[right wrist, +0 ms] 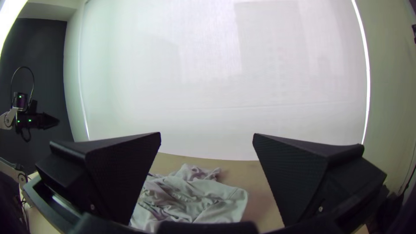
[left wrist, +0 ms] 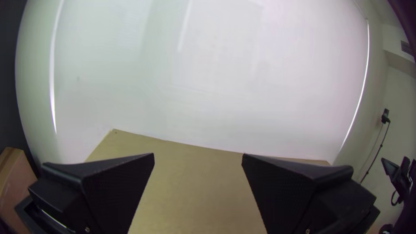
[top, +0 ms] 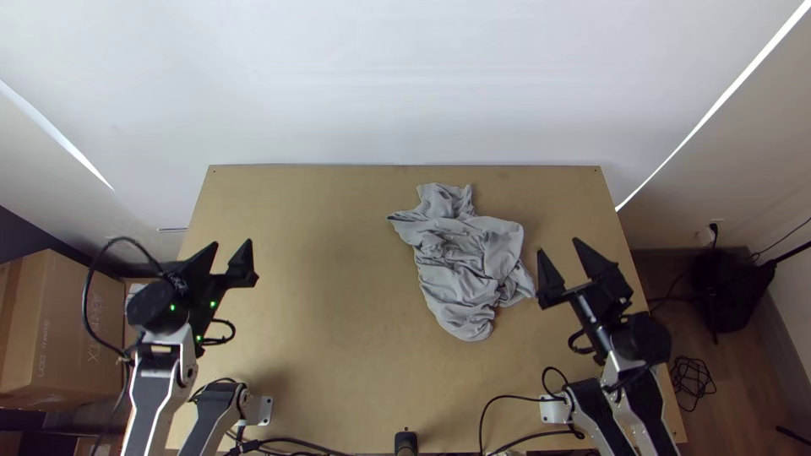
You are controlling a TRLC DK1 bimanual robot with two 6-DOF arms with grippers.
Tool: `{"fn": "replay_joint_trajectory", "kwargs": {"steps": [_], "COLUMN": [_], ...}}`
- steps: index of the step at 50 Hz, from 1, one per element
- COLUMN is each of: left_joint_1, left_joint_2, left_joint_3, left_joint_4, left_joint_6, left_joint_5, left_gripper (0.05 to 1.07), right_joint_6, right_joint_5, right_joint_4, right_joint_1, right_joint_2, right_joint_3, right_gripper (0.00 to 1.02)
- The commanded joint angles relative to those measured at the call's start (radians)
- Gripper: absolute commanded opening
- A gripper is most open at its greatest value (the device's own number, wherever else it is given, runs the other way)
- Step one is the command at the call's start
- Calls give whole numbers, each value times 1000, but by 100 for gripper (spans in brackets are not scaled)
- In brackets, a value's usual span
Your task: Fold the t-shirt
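At the left of the table (top: 321, 355), the left gripper (top: 229, 260) has its fingers spread wide with nothing between them, pointing up the picture in the top view, on a raised arm. Right of the table's middle lies the grey t-shirt (top: 460, 262), bunched and crumpled. Just beside it, the right gripper (top: 562, 258) stands wide apart, holding nothing, angled up and leftward in the top view.

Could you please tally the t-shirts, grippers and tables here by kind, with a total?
T-shirt, grey and bunched: 1
Grippers, left gripper and right gripper, both black: 2
Table, light wooden: 1
Total: 4
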Motion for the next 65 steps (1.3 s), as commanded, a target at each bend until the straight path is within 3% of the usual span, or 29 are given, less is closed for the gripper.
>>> {"fn": "replay_joint_trajectory", "kwargs": {"steps": [1, 10, 17, 26, 34, 43, 65], "left_joint_1": [-43, -109, -117, -118, -117, -94, -61], "left_joint_2": [128, 332, 394, 392, 392, 397, 378], "left_joint_3": [127, 323, 385, 420, 424, 434, 403], "left_joint_4": [-74, -301, -370, -405, -431, -479, -479], "left_joint_6": [8, 2, -18, -35, -63, -79, -150], "left_joint_5": [12, 13, 15, 41, 42, 42, 68], "left_gripper": [102, 102, 102, 102, 102, 102, 102], "right_joint_6": [-24, -23, -14, 55, 193, 192, 206], "right_joint_5": [8, 6, 2, -92, -130, -130, -130], "right_joint_4": [-32, -150, -290, -408, -546, -730, -779], "right_joint_1": [-5, -1, 22, -14, -70, -82, -82], "right_joint_2": [165, 355, 498, 668, 834, 982, 1274], "right_joint_3": [141, 319, 440, 538, 646, 802, 929], "right_gripper": [98, 98, 98, 98, 98, 98, 98]}}
